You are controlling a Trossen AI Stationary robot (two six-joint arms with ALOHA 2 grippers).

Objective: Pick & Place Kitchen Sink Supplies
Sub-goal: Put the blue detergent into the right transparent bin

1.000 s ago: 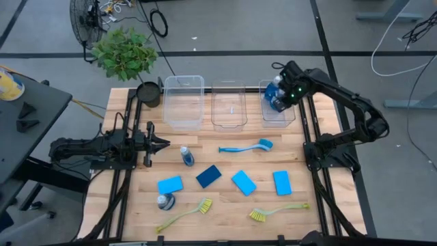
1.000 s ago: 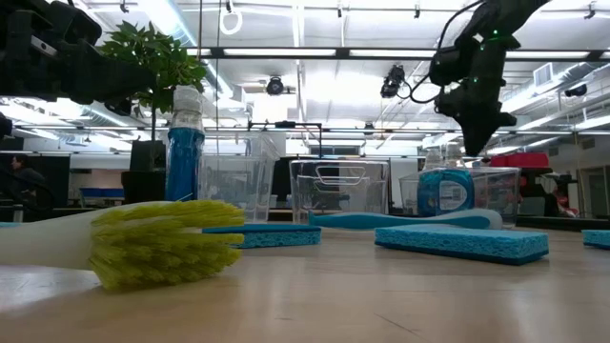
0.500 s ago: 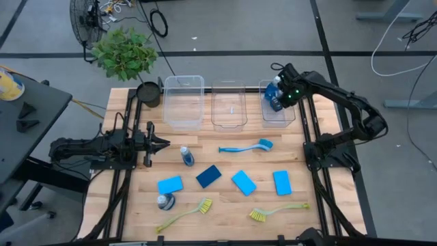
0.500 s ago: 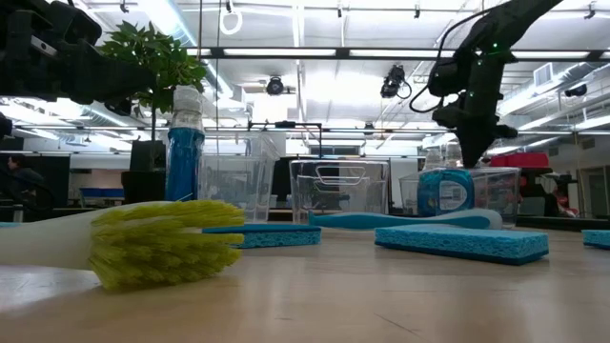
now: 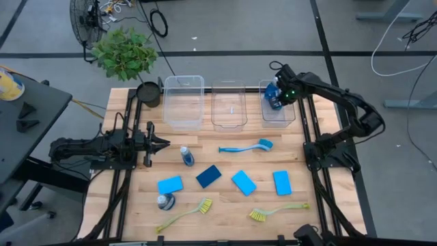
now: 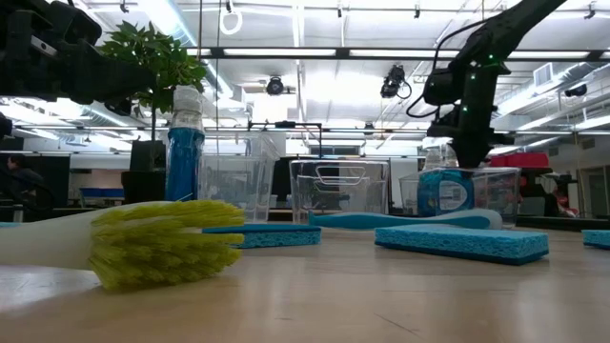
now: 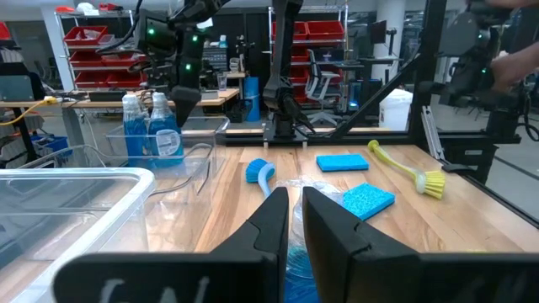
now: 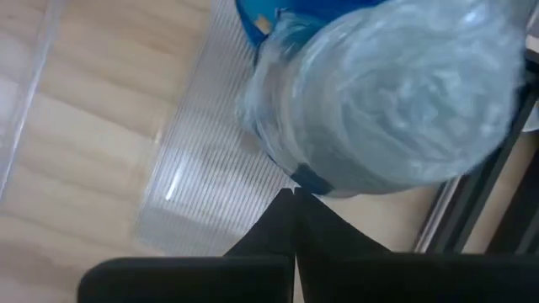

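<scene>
The right gripper (image 5: 276, 92) is covering part of the blue bottles (image 5: 272, 96) in the far bin (image 5: 289, 117), so from above their number is staying unclear. In the right wrist view a pale plastic-wrapped bottle top is filling the upper right, blurry and running off the edge (too close to see well). In the low view a yellow-green brush (image 6: 143, 243) is blocking the tabletop (image 6: 381, 295) behind it, and its handle is getting cut off.
</scene>
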